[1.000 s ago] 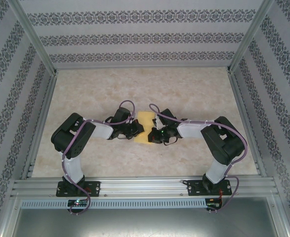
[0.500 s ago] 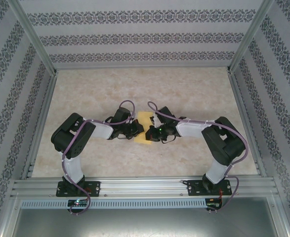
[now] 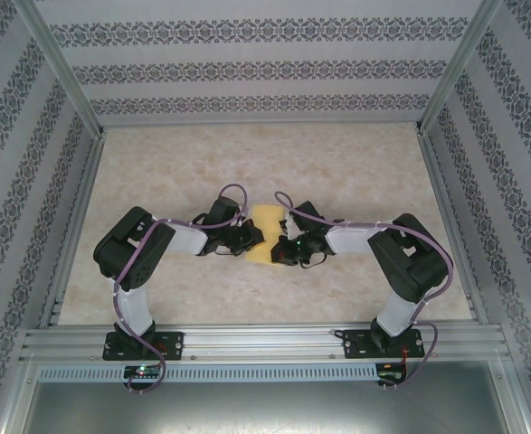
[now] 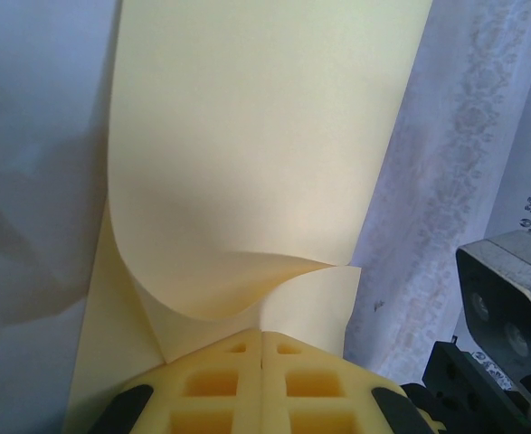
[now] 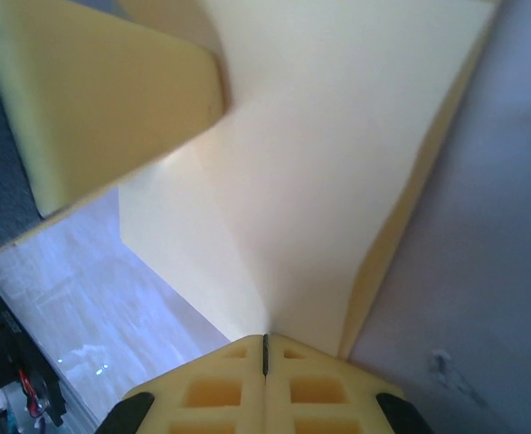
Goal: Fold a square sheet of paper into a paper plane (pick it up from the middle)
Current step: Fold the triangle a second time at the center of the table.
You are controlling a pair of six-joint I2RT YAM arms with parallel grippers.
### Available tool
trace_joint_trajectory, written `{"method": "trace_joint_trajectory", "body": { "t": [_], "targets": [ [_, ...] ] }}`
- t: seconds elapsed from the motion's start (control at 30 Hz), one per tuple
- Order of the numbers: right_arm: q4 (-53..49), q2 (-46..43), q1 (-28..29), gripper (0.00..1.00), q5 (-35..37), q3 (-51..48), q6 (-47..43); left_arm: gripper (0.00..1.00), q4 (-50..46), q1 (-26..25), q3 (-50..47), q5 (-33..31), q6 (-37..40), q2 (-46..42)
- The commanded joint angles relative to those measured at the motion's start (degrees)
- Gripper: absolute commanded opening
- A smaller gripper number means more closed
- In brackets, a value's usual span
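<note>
Above the marbled beige tabletop [image 3: 337,163], midway between its side edges, the thin yellow-orange square sheet of paper [image 3: 266,231] curled, partly folded. The left end effector [image 4: 261,339] and right end effector [image 5: 265,342] stayed clamped on it. Only the right wrist had wavered, which suggested a crease still being worked.

The table [image 3: 156,172] is seen from high behind the arm bases, facing down and forward. The wrist views are taken close behind the left gripper [image 4: 261,337] and right gripper [image 5: 265,340], facing along them. The square sheet of paper [image 3: 265,218] is shared by all three.
</note>
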Motion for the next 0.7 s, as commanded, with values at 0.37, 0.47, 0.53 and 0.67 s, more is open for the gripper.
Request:
{"method": "trace_joint_trajectory", "body": {
  "t": [0.37,0.47,0.53,0.67],
  "targets": [
    [-4.77,-4.17,-0.27,0.0,0.63,-5.58,-2.44,0.0,-5.09,0.33,0.15,-1.97,1.85,1.94],
    [-3.19,-6.1,-0.51,0.0,-0.16,-4.19,-1.14,0.0,-4.75,0.33,0.12,-1.8,1.85,1.94],
    [-1.67,-7.59,-0.45,0.0,-0.38,-2.24,0.33,0.0,-4.73,0.3,0.09,-1.69,1.95,1.94],
    [1.84,-7.86,-0.1,0.0,0.98,0.69,2.48,0.0,-5.04,0.29,0.26,-1.69,2.11,1.83]
  ]
}}
